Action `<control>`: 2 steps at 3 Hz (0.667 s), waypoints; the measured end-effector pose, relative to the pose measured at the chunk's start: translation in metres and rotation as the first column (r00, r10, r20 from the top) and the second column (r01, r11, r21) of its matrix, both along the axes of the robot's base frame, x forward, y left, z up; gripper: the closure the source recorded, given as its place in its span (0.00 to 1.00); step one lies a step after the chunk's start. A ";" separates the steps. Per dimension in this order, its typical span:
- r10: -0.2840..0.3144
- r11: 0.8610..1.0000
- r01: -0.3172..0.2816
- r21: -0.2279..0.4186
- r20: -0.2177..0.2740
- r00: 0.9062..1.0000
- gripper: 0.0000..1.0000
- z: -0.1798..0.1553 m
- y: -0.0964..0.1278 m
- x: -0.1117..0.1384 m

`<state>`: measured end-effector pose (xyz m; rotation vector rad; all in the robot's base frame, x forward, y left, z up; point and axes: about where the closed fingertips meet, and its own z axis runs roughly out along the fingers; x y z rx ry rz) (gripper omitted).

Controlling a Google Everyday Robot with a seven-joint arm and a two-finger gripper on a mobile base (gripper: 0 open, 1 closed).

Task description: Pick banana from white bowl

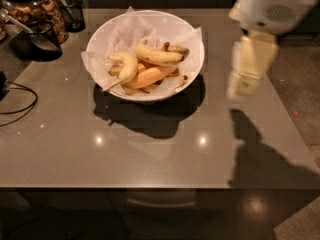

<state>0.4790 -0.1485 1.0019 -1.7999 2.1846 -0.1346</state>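
The white bowl [193, 34], lined with crumpled white paper, stands on the grey table towards the back centre. The banana [156, 56], plump and pale yellow with dark ends, lies on top of the fruit at the bowl's right side. A small hooked banana [125, 68] with a long thin stem lies to its left. Orange-toned bananas [150, 76] lie underneath. My gripper [243, 87] hangs from the white arm [272, 6] at the right. It is above the table, to the right of the bowl and apart from it.
A jar of nuts [35, 6], a dark glass [73, 9] and a black cup [35, 40] stand at the back left. A black cable [17, 106] lies at the left edge. The table's front edge [150, 186] runs across the lower part of the view.
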 end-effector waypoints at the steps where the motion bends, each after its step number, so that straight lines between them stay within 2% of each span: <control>1: 0.013 1.000 -0.013 0.019 0.010 1.000 0.00 0.023 0.050 0.039; 2: 0.028 0.999 -0.029 0.036 0.030 0.999 0.00 0.035 0.084 0.068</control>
